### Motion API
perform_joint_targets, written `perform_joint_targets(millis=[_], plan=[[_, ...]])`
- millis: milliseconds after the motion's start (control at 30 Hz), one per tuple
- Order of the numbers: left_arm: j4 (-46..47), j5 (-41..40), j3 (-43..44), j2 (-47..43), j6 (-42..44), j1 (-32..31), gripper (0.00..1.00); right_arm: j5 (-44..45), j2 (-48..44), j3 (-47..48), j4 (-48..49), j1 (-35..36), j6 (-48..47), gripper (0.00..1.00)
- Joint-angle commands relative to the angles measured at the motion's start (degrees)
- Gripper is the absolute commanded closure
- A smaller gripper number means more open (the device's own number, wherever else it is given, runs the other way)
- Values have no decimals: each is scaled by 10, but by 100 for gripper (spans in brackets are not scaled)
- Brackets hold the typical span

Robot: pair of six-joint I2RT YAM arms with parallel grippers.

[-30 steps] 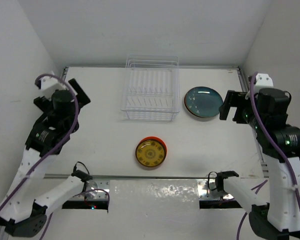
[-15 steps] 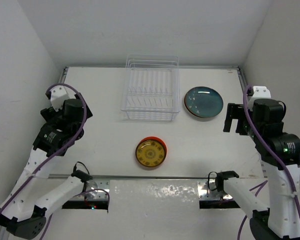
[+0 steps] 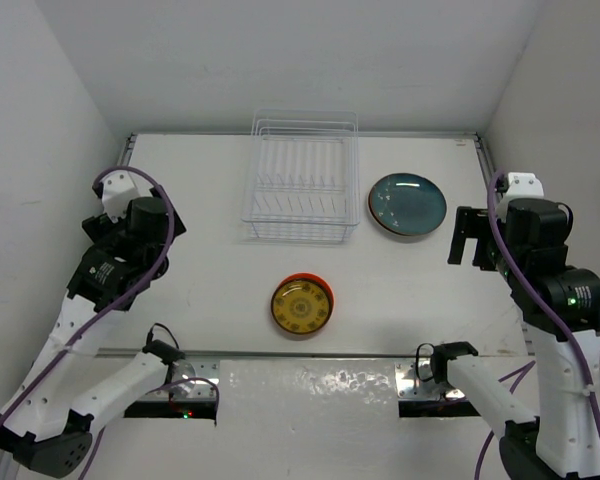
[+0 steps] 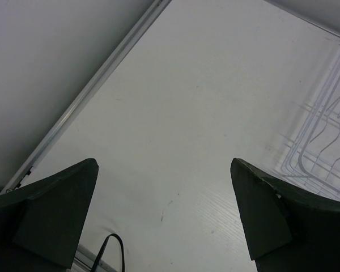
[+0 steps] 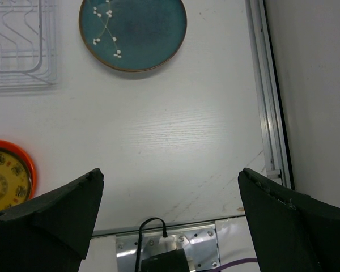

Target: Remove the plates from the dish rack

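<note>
The left gripper (image 4: pixel 163 165) and right gripper (image 5: pixel 170 173) are wide open, holding nothing. The teal plate (image 5: pixel 132 31) lies by the counter's (image 3: pixel 210 290) right edge, ahead of the right jaws.

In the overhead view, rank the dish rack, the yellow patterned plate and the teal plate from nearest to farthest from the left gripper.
Measured from the left gripper, which is open on the left side:
1. dish rack: to the gripper's right, toward the back.
2. yellow patterned plate: centre front, farther right than the rack's near edge.
3. teal plate: right side, beyond the rack.
</note>
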Motion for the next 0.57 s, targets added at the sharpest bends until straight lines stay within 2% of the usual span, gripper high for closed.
perform_joint_targets(millis=[0, 533], plan=[[22, -10, 19, 2, -2, -4, 0, 18, 6, 3, 15, 4, 4, 1], [38, -8, 5, 1, 1, -4, 0, 31, 6, 3, 15, 4, 10, 1]])
